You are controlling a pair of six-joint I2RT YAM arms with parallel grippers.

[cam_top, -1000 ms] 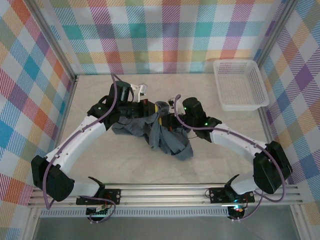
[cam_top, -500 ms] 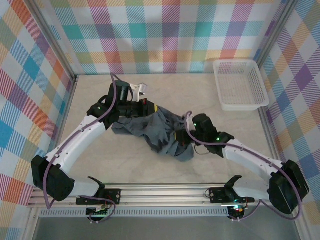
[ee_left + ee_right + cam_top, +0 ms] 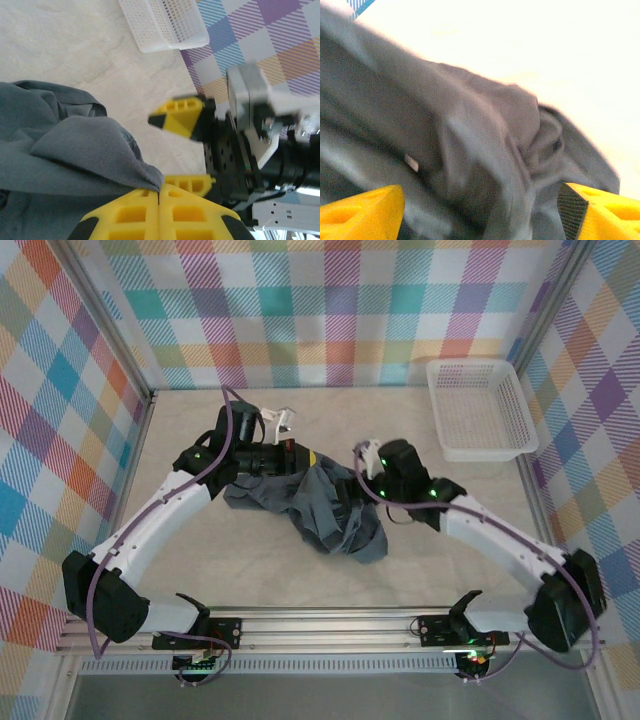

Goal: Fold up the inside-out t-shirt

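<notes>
A dark slate-grey inside-out t-shirt (image 3: 322, 508) lies crumpled in a loose heap on the pale table (image 3: 250, 565), roughly at its centre and between the two robot arms. The left gripper (image 3: 159, 194) sits at the heap's far left edge with its yellow fingers pressed together, pinching a fold of the grey fabric. The right gripper (image 3: 480, 215) hangs over the heap's right side with its yellow fingers spread wide, rumpled cloth showing between them; it grips nothing. From the left wrist, those parted fingers appear just beyond the pinched fold. A white mesh basket (image 3: 437, 410) stands well apart in the table's far right corner, against checked walls.
</notes>
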